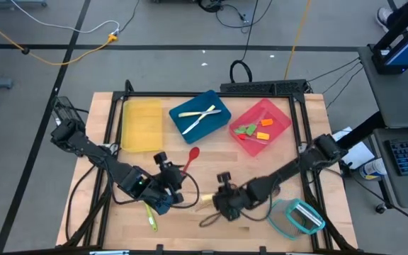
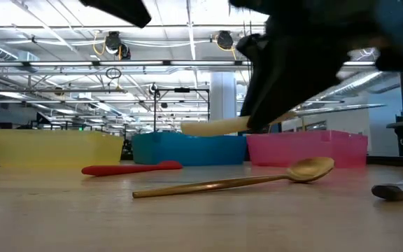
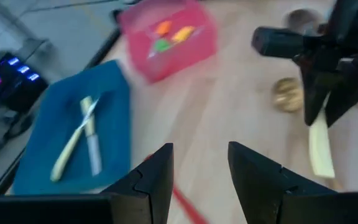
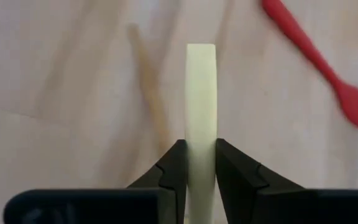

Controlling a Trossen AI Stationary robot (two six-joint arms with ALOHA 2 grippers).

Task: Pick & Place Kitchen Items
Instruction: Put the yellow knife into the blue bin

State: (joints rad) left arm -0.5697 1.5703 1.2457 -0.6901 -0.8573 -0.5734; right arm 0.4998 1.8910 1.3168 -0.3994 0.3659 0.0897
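Note:
My right gripper (image 1: 216, 200) is shut on a cream plastic knife (image 4: 201, 93) at the table's near middle; the knife also shows in the low view (image 2: 215, 126), above the table. My left gripper (image 1: 167, 190) is open and empty just to its left (image 3: 201, 165). A red spoon (image 1: 191, 156) lies flat beyond them. A brown wooden spoon (image 2: 243, 180) lies flat under the right gripper. A green spoon (image 1: 151, 218) lies near the front edge. Two cream knives (image 1: 197, 117) lie in the blue tray, and small coloured pieces (image 1: 253, 129) in the pink tray. My right gripper pinches the cream knife by its two long edges (image 4: 201, 144) between its two fingers, near its middle. The handle of the knife sticks out ahead, in line with the fingers, toward the table's left. The knife is lifted clear of the table, about level.
A yellow tray (image 1: 142, 124), a blue tray (image 1: 217, 106) and a pink tray (image 1: 278, 113) stand in a row at the far side. A teal-rimmed clear container (image 1: 299, 216) sits at the near right corner. Bare wood lies between the trays and the grippers.

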